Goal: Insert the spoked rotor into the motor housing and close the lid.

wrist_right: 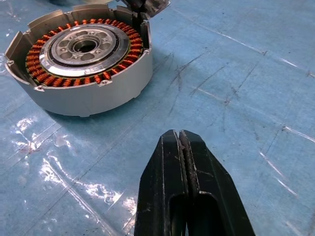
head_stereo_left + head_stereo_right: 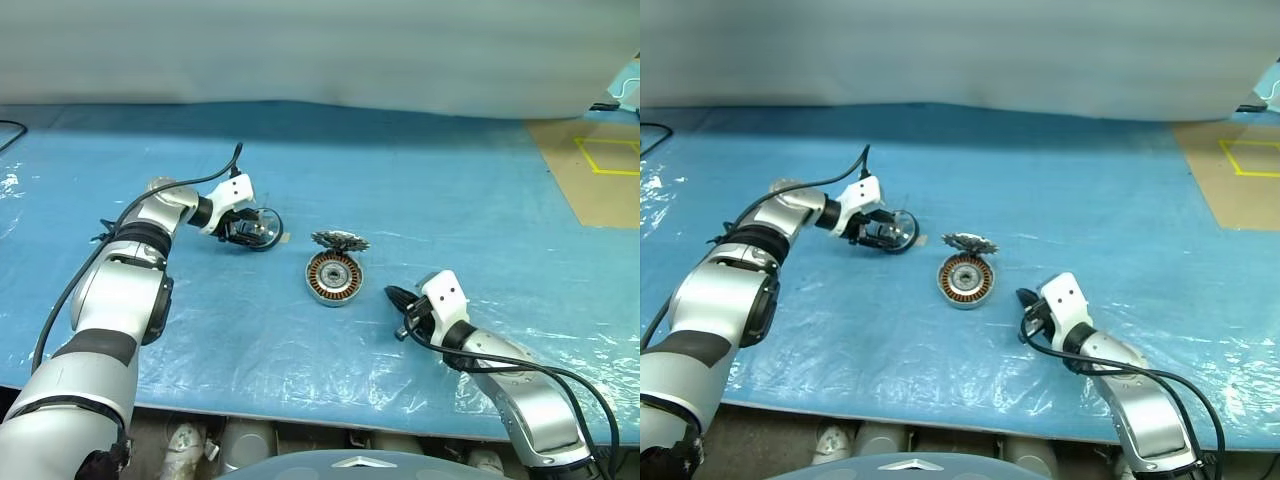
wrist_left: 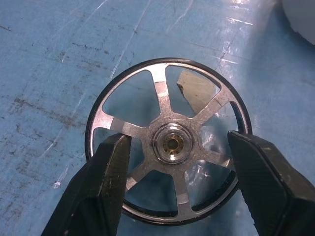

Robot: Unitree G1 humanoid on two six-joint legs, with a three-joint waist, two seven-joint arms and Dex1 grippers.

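Nearest, the right gripper (image 1: pixel 183 147) sat pinched tight, holding nothing, above the blue sheet (image 2: pixel 450 180). Just beyond, the motor housing (image 2: pixel 333 277) lay open, lid (image 2: pixel 340 240) tipped up behind. Further left, the left gripper (image 3: pixel 177 162) straddled the spoked rotor (image 3: pixel 170 147), fingers wide.

Work surface: flat table covered by a wrinkled blue plastic sheet (image 2: pixel 420 180) with glare patches. Behind the sheet, a pale grey wall (image 2: pixel 320 50). To the right of the sheet, a brown cardboard panel (image 2: pixel 590 170) marked with yellow tape lines (image 2: pixel 608 150)
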